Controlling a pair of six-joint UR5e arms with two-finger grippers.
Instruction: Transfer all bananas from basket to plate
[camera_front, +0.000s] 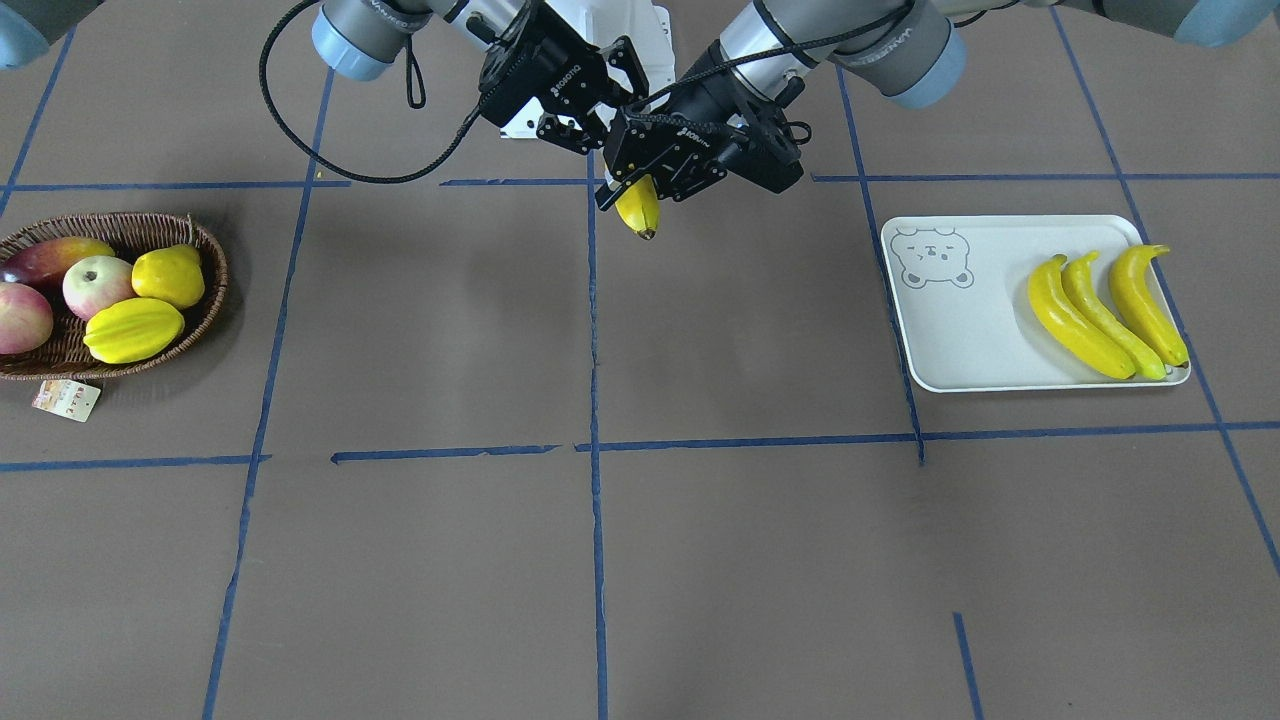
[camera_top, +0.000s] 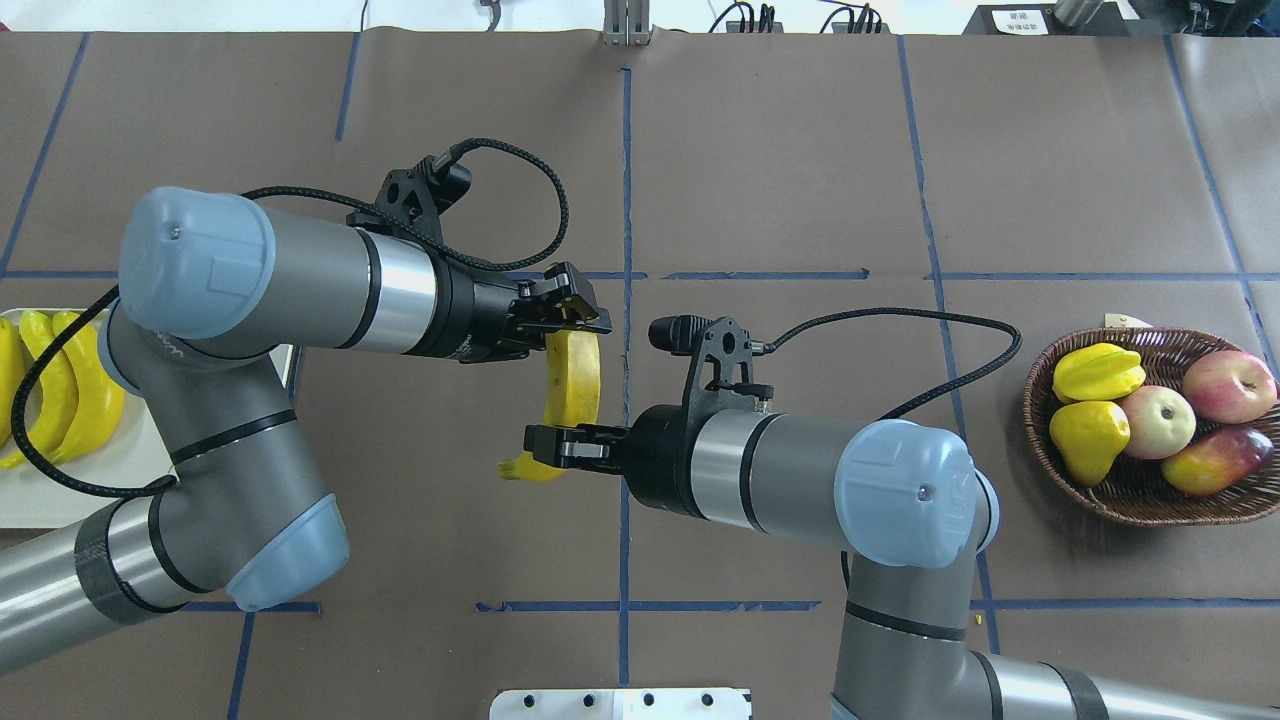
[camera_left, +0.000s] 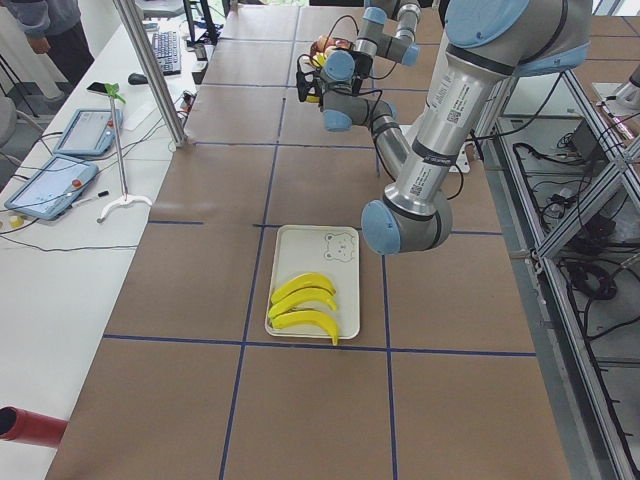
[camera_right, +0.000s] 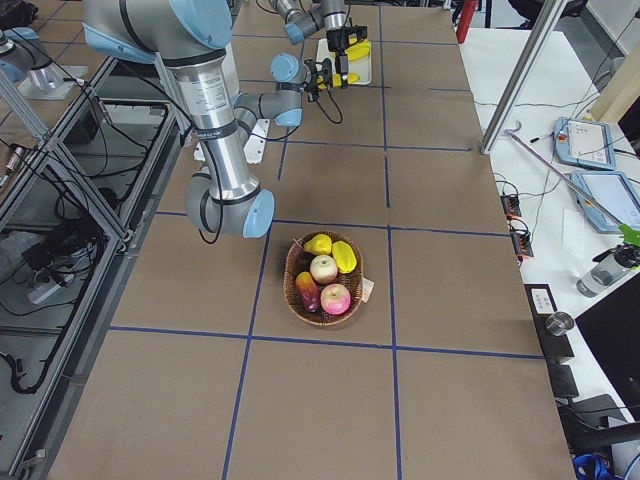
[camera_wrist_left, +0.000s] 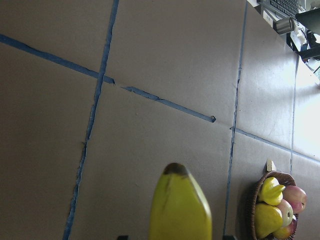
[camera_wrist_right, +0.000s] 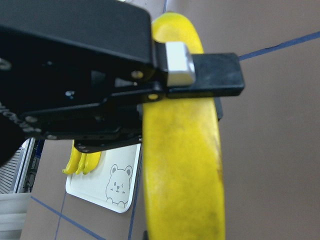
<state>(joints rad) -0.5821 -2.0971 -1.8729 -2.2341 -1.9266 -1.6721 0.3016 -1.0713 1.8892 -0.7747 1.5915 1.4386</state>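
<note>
One banana (camera_front: 638, 208) (camera_top: 575, 375) hangs in the air over the table's middle, between both arms. My left gripper (camera_front: 635, 190) (camera_top: 580, 318) is shut on its far end, and the dark tip juts past the fingers in the left wrist view (camera_wrist_left: 180, 210). My right gripper (camera_front: 610, 105) (camera_top: 545, 447) is at the banana's near end with its fingers spread apart. Three bananas (camera_front: 1090, 310) (camera_top: 60, 385) lie side by side on the bear-print plate (camera_front: 960, 340) (camera_top: 60, 490). The wicker basket (camera_front: 210, 290) (camera_top: 1130, 495) sits at the table's opposite end.
The basket holds a starfruit (camera_front: 135, 330), a yellow pear-shaped fruit (camera_front: 168, 275), two apples and a reddish mango. A paper tag (camera_front: 66, 400) lies beside it. Blue tape lines cross the brown table. Tablets and a white side table (camera_left: 60, 260) stand beyond the table's far edge.
</note>
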